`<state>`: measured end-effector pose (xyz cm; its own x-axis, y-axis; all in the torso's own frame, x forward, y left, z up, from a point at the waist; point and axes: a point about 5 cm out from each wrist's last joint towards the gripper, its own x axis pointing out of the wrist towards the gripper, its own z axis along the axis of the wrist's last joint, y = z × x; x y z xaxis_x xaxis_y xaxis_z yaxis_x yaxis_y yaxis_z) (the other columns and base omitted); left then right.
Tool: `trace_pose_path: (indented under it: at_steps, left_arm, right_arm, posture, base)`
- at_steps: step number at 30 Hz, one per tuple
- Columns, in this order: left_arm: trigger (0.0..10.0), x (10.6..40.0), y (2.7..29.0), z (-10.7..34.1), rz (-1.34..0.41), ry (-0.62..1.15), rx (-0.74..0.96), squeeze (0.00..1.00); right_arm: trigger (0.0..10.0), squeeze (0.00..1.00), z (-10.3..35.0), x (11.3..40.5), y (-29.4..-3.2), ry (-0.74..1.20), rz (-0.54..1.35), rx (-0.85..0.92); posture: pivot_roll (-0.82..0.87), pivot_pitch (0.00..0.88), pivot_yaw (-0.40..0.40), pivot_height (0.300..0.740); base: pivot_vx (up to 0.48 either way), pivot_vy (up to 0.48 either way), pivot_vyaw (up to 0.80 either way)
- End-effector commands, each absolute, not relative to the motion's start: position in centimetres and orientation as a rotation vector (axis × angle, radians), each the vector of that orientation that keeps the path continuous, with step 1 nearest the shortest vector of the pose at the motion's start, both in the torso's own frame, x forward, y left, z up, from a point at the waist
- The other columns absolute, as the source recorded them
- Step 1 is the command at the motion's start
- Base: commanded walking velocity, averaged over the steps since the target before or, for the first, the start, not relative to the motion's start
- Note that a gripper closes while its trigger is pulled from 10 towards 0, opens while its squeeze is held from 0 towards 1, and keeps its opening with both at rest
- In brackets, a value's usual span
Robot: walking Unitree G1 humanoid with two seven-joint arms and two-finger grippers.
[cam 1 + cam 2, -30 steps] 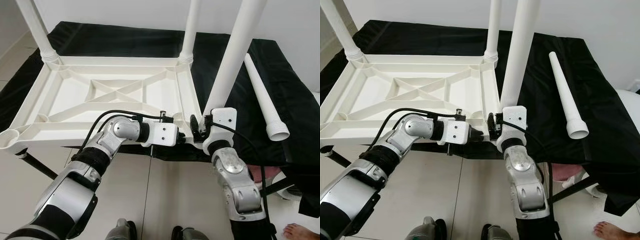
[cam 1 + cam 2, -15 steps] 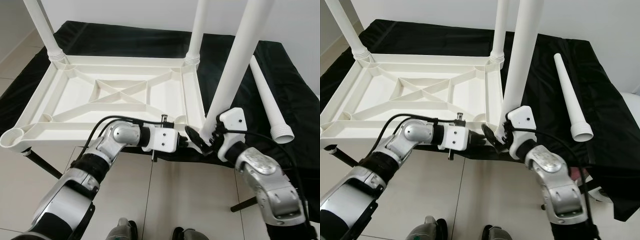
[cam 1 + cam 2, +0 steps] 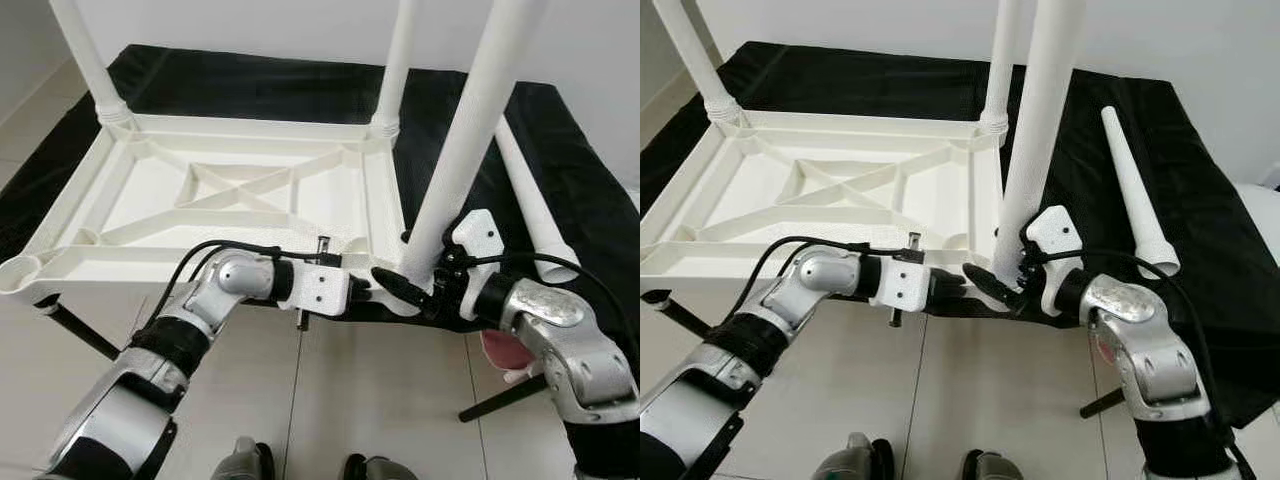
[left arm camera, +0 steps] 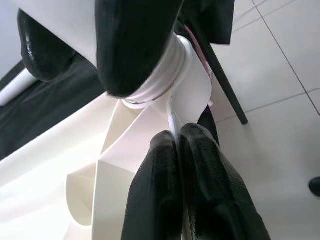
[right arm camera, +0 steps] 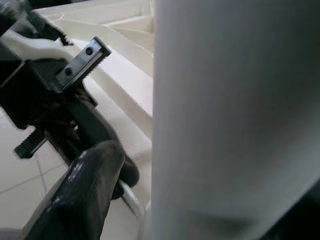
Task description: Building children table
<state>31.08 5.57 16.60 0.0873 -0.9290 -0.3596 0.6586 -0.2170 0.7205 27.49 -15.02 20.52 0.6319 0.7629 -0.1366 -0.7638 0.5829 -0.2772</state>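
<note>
1. A white plastic table top lies upside down on a black cloth, its ribbed underside facing up.
2. Two legs stand in its far corners: one at about 11 o'clock, the other at about 12 o'clock.
3. A third leg stands at the near right corner, at about 4 o'clock of the top, leaning a little to the right.
4. The right gripper is clamped around the base of this third leg, one black finger pressing on its near side.
5. The left gripper reaches in from 9 o'clock and has its fingers together on the thin edge of the same corner, just beside the leg's threaded collar.
6. The two grippers sit nearly tip to tip at that corner; whether they touch is hard to tell.
7. A fourth leg lies loose on the cloth at about 3 o'clock of the top, wide end toward the robot.
8. The near left corner socket holds no leg.
9. Pale floor tiles lie below the arms.
</note>
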Motion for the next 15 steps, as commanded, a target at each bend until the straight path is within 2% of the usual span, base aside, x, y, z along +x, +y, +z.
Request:
trace_pose_path:
  at_steps: [1,2,13,14,15]
  left_arm:
    - [0.0,28.6,3.4,16.6,-1.744,-0.499,1.078,0.00]
    - [0.0,28.7,4.5,16.5,-1.760,-0.485,1.123,0.00]
    - [0.0,28.8,6.8,16.9,-1.775,-0.455,1.207,0.00]
    - [0.0,28.7,6.8,16.8,-1.778,-0.457,1.205,0.00]
    - [0.0,28.7,6.8,16.8,-1.778,-0.457,1.205,0.00]
  right_arm:
    - [10.0,0.00,20.3,27.6,-13.4,0.006,0.975,-0.322]
    - [10.0,0.00,20.2,28.1,-12.6,0.012,1.023,-0.315]
    - [10.0,0.00,19.6,28.9,-11.8,0.050,1.141,-0.315]
    - [1.6,0.00,19.4,29.0,-11.5,0.053,1.159,-0.303]
    - [1.6,0.00,19.4,29.0,-11.5,0.053,1.159,-0.303]
  posture:
    - [-0.04,0.137,-0.031,0.740]
    - [-0.04,0.138,-0.033,0.740]
    - [-0.03,0.145,-0.044,0.740]
    - [-0.02,0.145,-0.045,0.740]
    - [-0.02,0.145,-0.045,0.740]
  base:
    - [0.000,0.000,0.00]
    - [0.000,0.000,0.00]
    - [0.000,0.000,0.00]
    - [0.000,0.000,0.00]
    - [0.000,0.000,0.00]
